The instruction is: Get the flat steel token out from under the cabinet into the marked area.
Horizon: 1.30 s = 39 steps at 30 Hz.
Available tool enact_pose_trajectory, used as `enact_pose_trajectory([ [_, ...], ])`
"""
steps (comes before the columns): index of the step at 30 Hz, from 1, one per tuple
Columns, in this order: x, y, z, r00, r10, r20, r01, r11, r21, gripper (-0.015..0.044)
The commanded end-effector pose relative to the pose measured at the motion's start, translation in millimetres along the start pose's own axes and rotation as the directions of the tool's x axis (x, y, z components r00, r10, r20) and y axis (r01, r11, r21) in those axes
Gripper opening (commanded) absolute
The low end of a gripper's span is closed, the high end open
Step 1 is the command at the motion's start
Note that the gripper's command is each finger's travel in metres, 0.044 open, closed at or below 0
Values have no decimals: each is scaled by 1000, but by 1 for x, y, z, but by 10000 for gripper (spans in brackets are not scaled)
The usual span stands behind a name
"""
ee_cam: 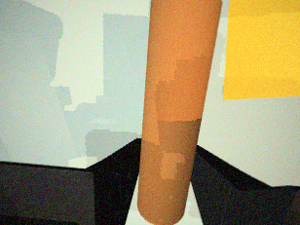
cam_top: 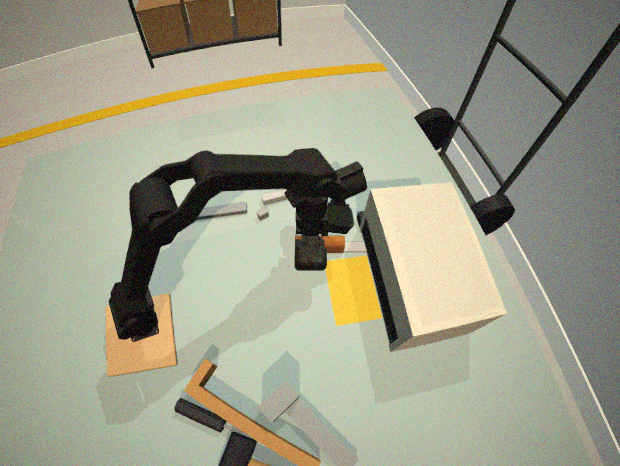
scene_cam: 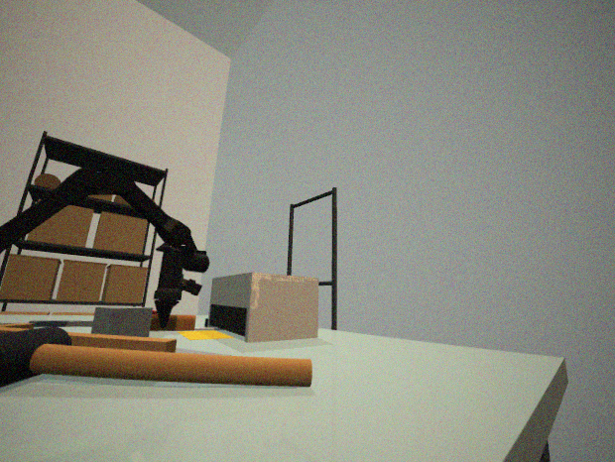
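The cabinet (cam_top: pixel 436 260) (scene_cam: pixel 283 307) has a dark low opening along its front. The yellow marked area (cam_top: pixel 353 290) (scene_cam: pixel 204 334) (ee_cam: pixel 263 48) lies in front of it. My gripper (cam_top: pixel 310 250) (scene_cam: pixel 164 325) (ee_cam: pixel 164 146) is low over the table, just outside one corner of the marked area, shut on an orange round handle (cam_top: pixel 334 244) (scene_cam: pixel 183 322) (ee_cam: pixel 182 72). A thin pale strip (cam_top: pixel 355 246) runs from the handle to the cabinet front, alongside the marked area; its far end is hidden. The token is not visible in any view.
A grey bar (cam_top: pixel 225 209) and a small grey block (cam_top: pixel 262 213) lie behind the gripper. An orange L-shaped stick (cam_top: pixel 250 425), a pale grey T-shaped piece (cam_top: pixel 280 400) and a black-ended orange rod (scene_cam: pixel 174 365) lie nearer the front. A hand truck (cam_top: pixel 493 212) stands beyond the cabinet.
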<state>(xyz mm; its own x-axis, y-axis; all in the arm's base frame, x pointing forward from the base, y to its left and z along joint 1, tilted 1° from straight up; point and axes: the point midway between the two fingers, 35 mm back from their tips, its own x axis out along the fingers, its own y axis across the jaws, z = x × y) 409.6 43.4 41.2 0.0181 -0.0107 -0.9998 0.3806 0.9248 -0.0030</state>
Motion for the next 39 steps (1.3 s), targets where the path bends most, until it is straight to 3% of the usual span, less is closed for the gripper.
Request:
enact_pose_trajectory([
  [1,0,-1,7,1000,0,8,0,1000,-2,0],
  [39,1,-35,10,1000,-3,8,3,1000,-2,0],
])
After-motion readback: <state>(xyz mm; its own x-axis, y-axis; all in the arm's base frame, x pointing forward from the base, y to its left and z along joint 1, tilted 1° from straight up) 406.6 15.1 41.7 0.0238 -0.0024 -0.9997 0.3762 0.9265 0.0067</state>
